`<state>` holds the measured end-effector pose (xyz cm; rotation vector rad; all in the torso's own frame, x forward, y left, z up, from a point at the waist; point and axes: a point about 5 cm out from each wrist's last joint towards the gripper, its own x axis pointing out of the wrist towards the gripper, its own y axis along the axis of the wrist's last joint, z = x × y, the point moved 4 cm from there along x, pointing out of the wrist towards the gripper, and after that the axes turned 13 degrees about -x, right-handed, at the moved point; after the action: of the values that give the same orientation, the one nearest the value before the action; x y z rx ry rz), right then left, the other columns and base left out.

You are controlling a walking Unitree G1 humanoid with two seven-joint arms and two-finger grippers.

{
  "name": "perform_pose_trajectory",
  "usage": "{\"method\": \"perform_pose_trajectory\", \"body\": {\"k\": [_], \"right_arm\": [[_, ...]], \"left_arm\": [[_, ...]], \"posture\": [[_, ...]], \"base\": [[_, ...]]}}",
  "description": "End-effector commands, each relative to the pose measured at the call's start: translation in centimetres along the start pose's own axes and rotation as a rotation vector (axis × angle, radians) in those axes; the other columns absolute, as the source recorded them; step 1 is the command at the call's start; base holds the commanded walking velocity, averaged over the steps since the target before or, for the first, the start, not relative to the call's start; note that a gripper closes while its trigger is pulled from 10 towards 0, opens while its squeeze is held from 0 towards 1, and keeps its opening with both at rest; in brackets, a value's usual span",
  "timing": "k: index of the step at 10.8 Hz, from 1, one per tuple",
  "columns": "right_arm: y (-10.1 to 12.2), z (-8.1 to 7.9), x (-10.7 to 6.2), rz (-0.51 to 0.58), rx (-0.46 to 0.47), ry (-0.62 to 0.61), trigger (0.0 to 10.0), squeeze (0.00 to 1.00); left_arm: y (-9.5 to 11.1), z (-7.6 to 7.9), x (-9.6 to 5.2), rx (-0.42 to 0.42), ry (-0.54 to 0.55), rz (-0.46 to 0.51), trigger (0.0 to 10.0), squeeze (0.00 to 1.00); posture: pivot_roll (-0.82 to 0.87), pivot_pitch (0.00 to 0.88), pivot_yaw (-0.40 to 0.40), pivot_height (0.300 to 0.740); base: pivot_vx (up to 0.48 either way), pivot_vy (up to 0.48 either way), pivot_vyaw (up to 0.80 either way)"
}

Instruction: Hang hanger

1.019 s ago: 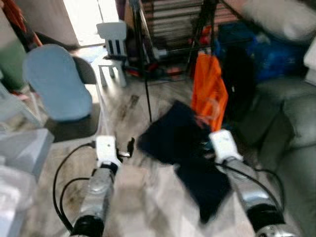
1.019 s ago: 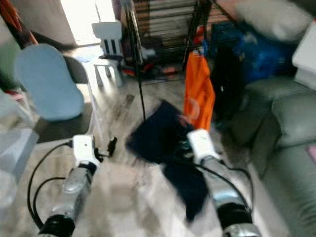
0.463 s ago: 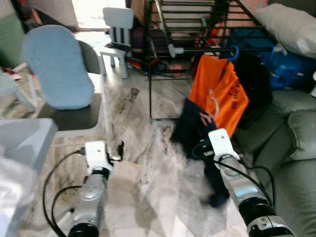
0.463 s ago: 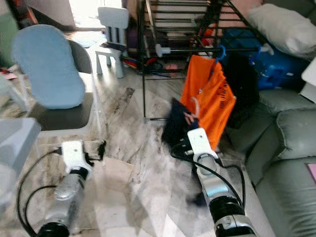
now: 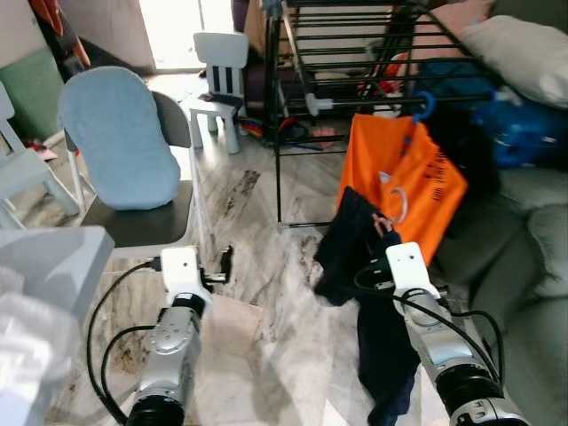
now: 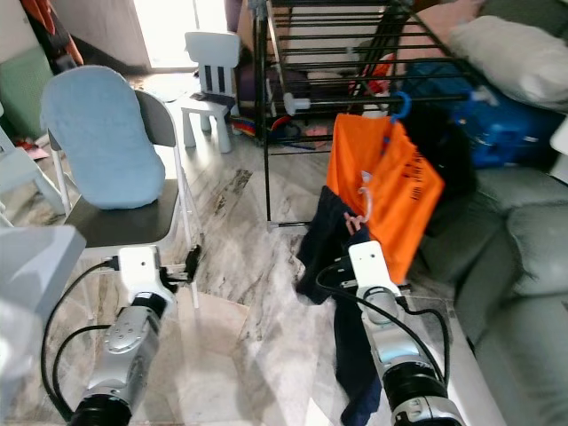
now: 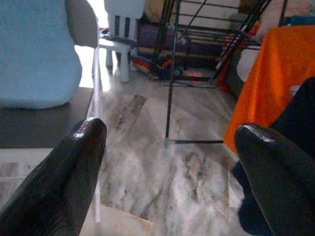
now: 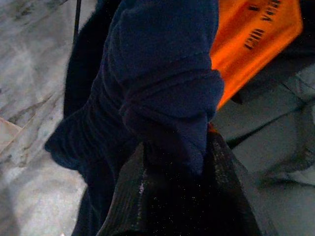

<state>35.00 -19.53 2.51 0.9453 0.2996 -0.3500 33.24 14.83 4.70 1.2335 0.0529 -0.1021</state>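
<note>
A navy garment point(image 5: 351, 244) hangs on a pale hanger whose hook point(image 5: 397, 202) sticks up in front of an orange shirt point(image 5: 417, 173). My right gripper point(image 5: 376, 270) is shut on the navy garment just below the hook; in the right wrist view the dark cloth point(image 8: 162, 83) bunches over the fingers point(image 8: 167, 196). The orange shirt hangs by a blue hanger point(image 5: 424, 105) from the rail point(image 5: 364, 99) of a black drying rack point(image 5: 355, 35). My left gripper point(image 7: 170, 142) is open and holds nothing, low over the marble floor, left of the garment.
A folding chair with a light blue cushion point(image 5: 120, 142) stands at the left, a white child's chair point(image 5: 220, 67) behind it. A grey sofa point(image 5: 524, 231) with a pillow point(image 5: 524, 49) lies at the right. A clear plastic bin point(image 5: 40, 266) sits near left.
The whole picture has shifted and sharpened as the camera came nearer the rack. The navy garment stays in my right gripper and now hangs straight down, close to the orange shirt.
</note>
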Motion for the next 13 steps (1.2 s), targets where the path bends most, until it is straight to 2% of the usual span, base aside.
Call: {"method": "perform_pose_trajectory", "body": {"k": [1, 6, 7, 8, 9, 13], "right_arm": [[2.2, 1.3, 0.3, 0.075, 0.028, -0.035, 10.0, 0.0], [2.5, 1.3, 0.3, 0.095, 0.036, -0.022, 10.0, 0.0], [3.1, 0.8, 0.3, 0.128, -0.001, 0.02, 10.0, 0.0], [3.4, 0.4, 0.2, 0.147, -0.035, 0.051, 10.0, 0.0], [3.5, 0.2, 0.3, 0.149, -0.022, 0.067, 10.0, 0.0], [4.3, -1.3, 0.2, 0.188, -0.074, 0.155, 10.0, 0.0]], "left_arm": [[0.4, 0.2, 0.3, 0.004, -0.012, 0.005, 10.0, 0.0], [0.3, 0.3, 0.4, 0.0, -0.021, -0.002, 10.0, 0.0], [0.3, 0.3, 0.5, -0.002, -0.023, -0.005, 10.0, 0.0], [0.2, 0.3, 0.5, -0.002, -0.022, -0.008, 10.0, 0.0], [0.2, 0.4, 0.6, -0.005, -0.022, -0.011, 10.0, 0.0], [0.1, 0.3, 0.6, -0.008, -0.019, -0.02, 10.0, 0.0]], "posture": [[-0.18, 0.0, 0.002, 0.74], [-0.18, 0.0, 0.007, 0.74], [-0.18, 0.0, 0.01, 0.74], [-0.18, 0.0, 0.01, 0.74], [-0.18, 0.0, 0.01, 0.74], [-0.18, 0.0, 0.013, 0.74]], "base": [[0.469, 0.0, 0.0], [0.466, 0.0, 0.0], [0.435, 0.0, 0.0], [0.394, 0.274, 0.0], [0.349, 0.326, 0.0], [0.299, 0.376, 0.0]]}}
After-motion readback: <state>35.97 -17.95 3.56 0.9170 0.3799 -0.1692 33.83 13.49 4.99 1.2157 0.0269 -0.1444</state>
